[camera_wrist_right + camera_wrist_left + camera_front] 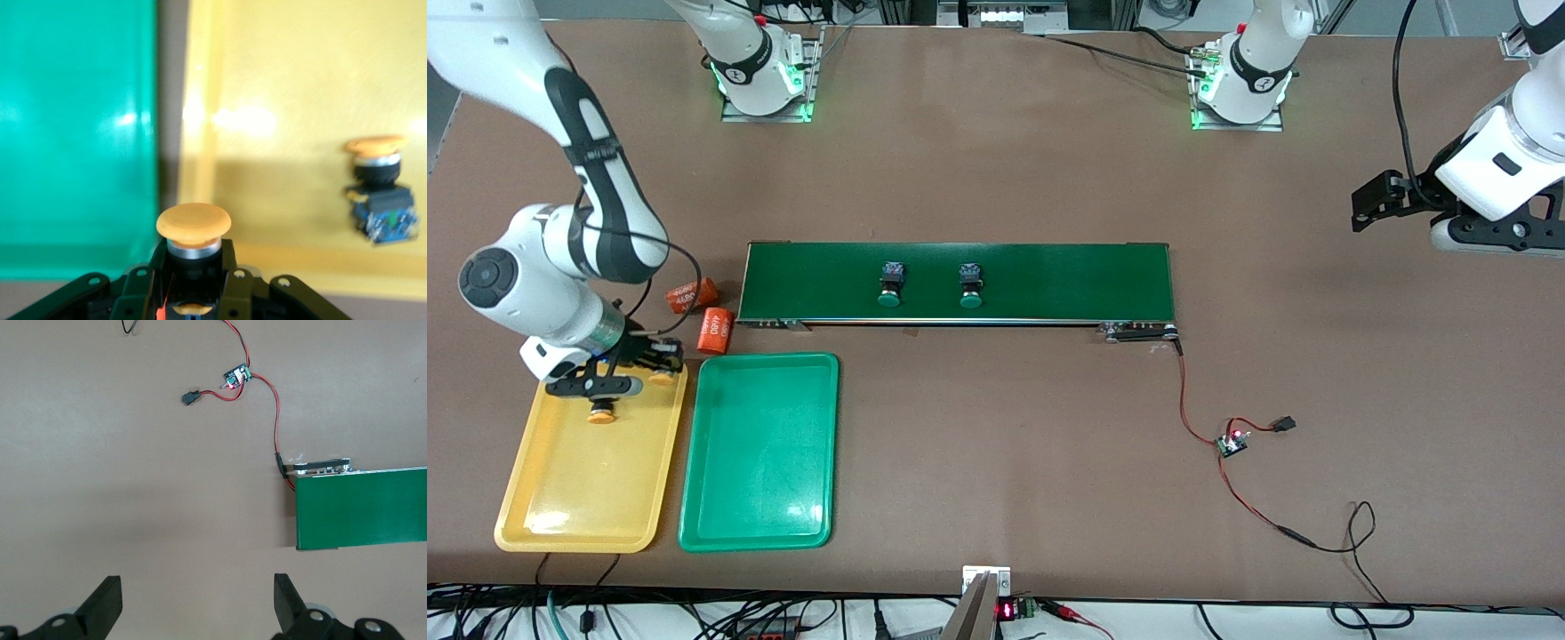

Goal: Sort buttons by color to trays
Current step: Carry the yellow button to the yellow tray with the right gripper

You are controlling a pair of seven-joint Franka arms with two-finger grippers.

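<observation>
Buttons with green caps [888, 284] [970, 284] sit on the conveyor belt [1049, 280], while the right gripper [660, 364] clenches one orange-capped button [193, 230] over the yellow tray [560, 498], beside another [601, 411] lying there, green tray [756, 498] adjacent, left gripper [197, 603] waiting released over bare table [1005, 462].

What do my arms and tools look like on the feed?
Both arms match: white rounded shells with black joint bands, and green lights at the bases. The right arm has a loose black cable running to the black right tool. The left arm ends in the black two-finger left tool.
</observation>
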